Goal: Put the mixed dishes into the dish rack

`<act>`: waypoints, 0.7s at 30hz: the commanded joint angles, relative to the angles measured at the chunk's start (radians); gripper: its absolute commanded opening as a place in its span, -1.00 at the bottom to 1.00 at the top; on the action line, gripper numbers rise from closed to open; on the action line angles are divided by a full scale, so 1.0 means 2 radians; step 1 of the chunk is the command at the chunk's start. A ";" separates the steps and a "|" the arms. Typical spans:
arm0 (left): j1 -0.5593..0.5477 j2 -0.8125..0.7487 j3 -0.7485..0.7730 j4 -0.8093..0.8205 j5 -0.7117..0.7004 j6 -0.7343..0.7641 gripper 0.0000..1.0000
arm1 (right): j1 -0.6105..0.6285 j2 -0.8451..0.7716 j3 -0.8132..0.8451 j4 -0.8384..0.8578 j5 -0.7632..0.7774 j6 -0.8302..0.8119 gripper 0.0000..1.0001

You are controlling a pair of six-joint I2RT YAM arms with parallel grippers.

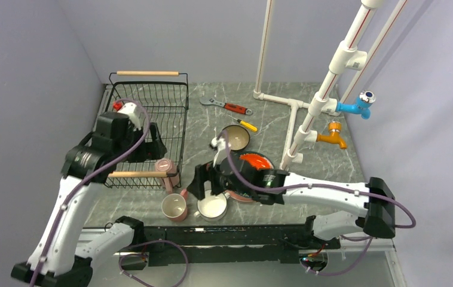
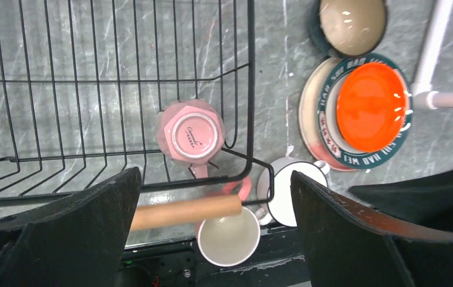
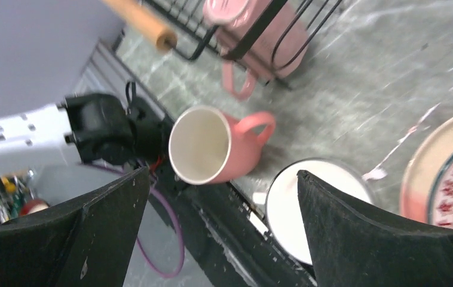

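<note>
left gripper [image 2: 215, 176], jaws spread wide with nothing between them, hangs above the near right corner of the dish rack [image 1: 146, 89]. right gripper [image 3: 224, 176], jaws equally wide and holding nothing, hangs low over the two mugs on the table [image 1: 194, 131]. rack: black wire basket, long axis running away from the arms, a round wooden rod [image 1: 134, 174] across each short end. inverted pink mug [image 2: 188, 134]: faceted sides, flat base up, set in that near right corner against the wire wall; its handle points toward the near table edge and pokes out between the wires. beyond it the wire floor shows the marbled grey table through it. second pink mug [image 2: 229, 239]: glossy, mouth up, just outside the rack's corner, handle pointing back toward the rack. white mug [image 2: 290, 191]: dark-rimmed, mouth up, just beside it on the right. orange plate [image 2: 370, 104] lies flat on the lettered plate [image 2: 314, 119], right of the rack with a strip of bare table between. bowl [image 2: 352, 21], round, cream inside, sits just beyond them. white pipe frame [image 2: 451, 100] stands close on the plates' right.
</note>
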 commanded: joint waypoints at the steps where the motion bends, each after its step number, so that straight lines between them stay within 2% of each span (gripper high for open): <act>1: 0.000 -0.059 0.012 -0.009 0.008 -0.019 0.99 | 0.059 0.046 0.013 -0.001 0.050 0.022 0.86; 8: 0.000 -0.129 0.002 -0.022 0.023 -0.039 0.99 | 0.118 0.143 0.079 -0.079 0.156 0.118 0.67; 13: -0.001 -0.148 -0.010 -0.032 0.028 -0.046 0.99 | 0.128 0.182 0.133 -0.136 0.196 0.143 0.50; 18: 0.000 -0.155 -0.012 -0.041 0.024 -0.043 0.99 | 0.132 0.227 0.197 -0.207 0.238 0.175 0.47; 21: 0.000 -0.161 -0.019 -0.035 0.030 -0.044 0.99 | 0.136 0.266 0.238 -0.249 0.248 0.187 0.35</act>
